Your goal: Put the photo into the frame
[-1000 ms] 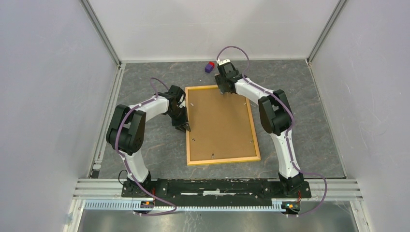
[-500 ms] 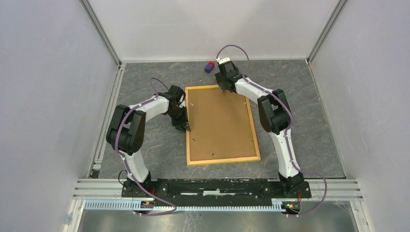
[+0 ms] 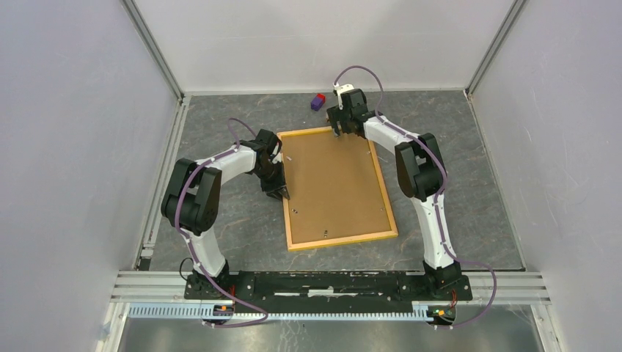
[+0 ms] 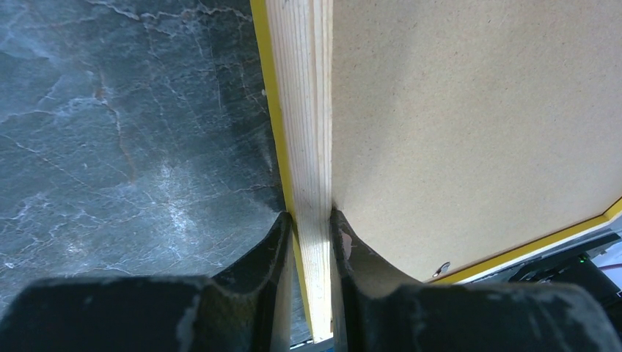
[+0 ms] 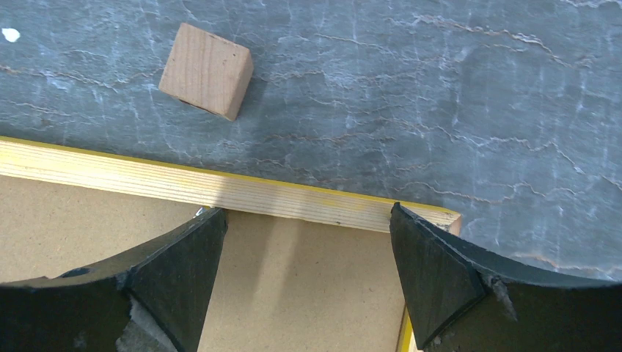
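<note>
Wood frame (image 3: 342, 241) is lying back-up with the board (image 3: 334, 183) sitting inside, the left gripper (image 4: 308, 220) is clamping its left rail, the right gripper (image 5: 304, 213) is hanging spread over its far rail, and the photo, unseen, is presumably lying under the board, fastening remaining.

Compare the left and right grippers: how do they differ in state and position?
The left gripper pinches a side rail of the frame; the right gripper stands wide open, holding nothing. The left is at its left side, the right over its far edge. Both face the frame.
</note>
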